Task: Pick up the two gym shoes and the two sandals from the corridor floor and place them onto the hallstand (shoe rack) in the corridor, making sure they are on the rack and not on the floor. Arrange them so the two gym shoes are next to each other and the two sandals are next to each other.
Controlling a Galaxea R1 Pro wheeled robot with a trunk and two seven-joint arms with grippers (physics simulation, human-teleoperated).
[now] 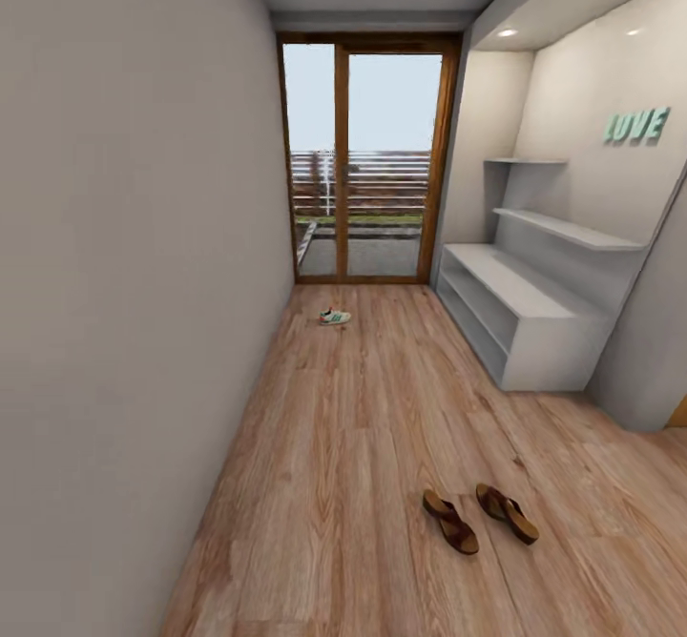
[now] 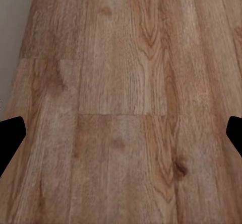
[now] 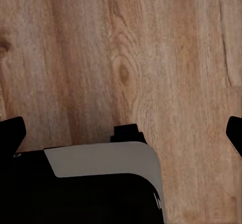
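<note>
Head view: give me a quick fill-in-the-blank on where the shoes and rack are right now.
1. The two sandals lie side by side on the ____.
2. One gym shoe lies far down the corridor, near the glass ____.
3. The hallstand stands against the corridor's ____ wall.
4. The hallstand's shelves hold ____ shoes.

Missing words: floor; door; right; no

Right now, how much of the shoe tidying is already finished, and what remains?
Nothing looks done yet. The hallstand holds no shoes. Both sandals lie side by side on the corridor floor, and one gym shoe sits far off near the glass door. Nothing is in hand: both wrist views show bare planks between the tips. All the picking and placing remains.
</note>
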